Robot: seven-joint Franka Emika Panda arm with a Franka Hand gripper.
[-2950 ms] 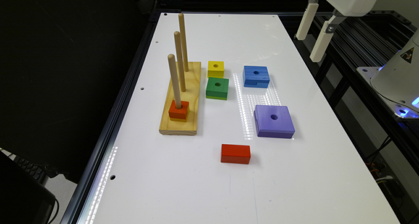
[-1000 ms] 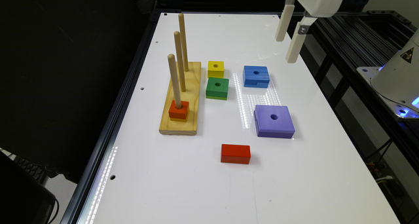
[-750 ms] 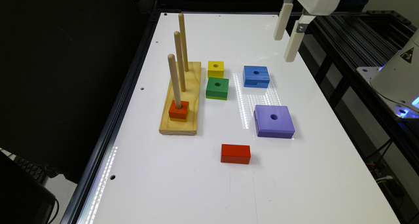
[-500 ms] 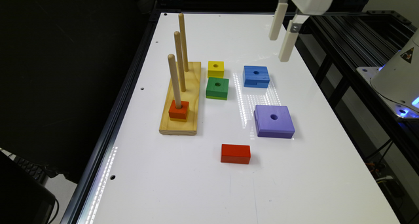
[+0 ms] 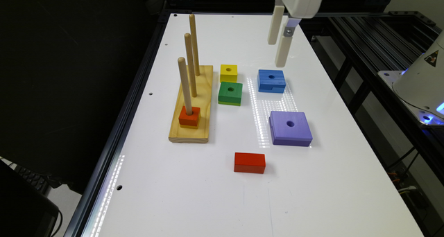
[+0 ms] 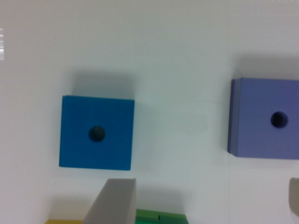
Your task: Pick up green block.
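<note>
The white counter [image 5: 312, 181] carries everything here. Largest on it is the wooden peg board [image 5: 193, 126], standing toward the exterior view's left with three upright pegs [image 5: 187, 65]; a small red block [image 5: 189, 116] sits threaded on the nearest peg, resting on the board. Next in size is the purple block [image 5: 290, 128] with a round hole, lying toward the exterior view's right, and it appears in the wrist view too [image 6: 265, 117]. Above the counter hangs the gripper [image 5: 279, 39], its two pale fingers [image 5: 283, 51] standing clearly apart with open space between them, holding nothing; it hovers off the near side of the blue block [image 5: 271, 80], which shows in the wrist view [image 6: 96, 132] as a square with a centre hole. The plain red brick [image 5: 249, 162] lies alone nearer the camera, well apart from the others. The green block [image 5: 230, 93] rests flat on the counter just beside the peg board, between the board and the blue block, with a thin lime layer at its base; a sliver of it shows at the edge of the wrist view [image 6: 161, 217]. The yellow block [image 5: 228, 72], smallest of the holed squares, sits just behind the green one.
</note>
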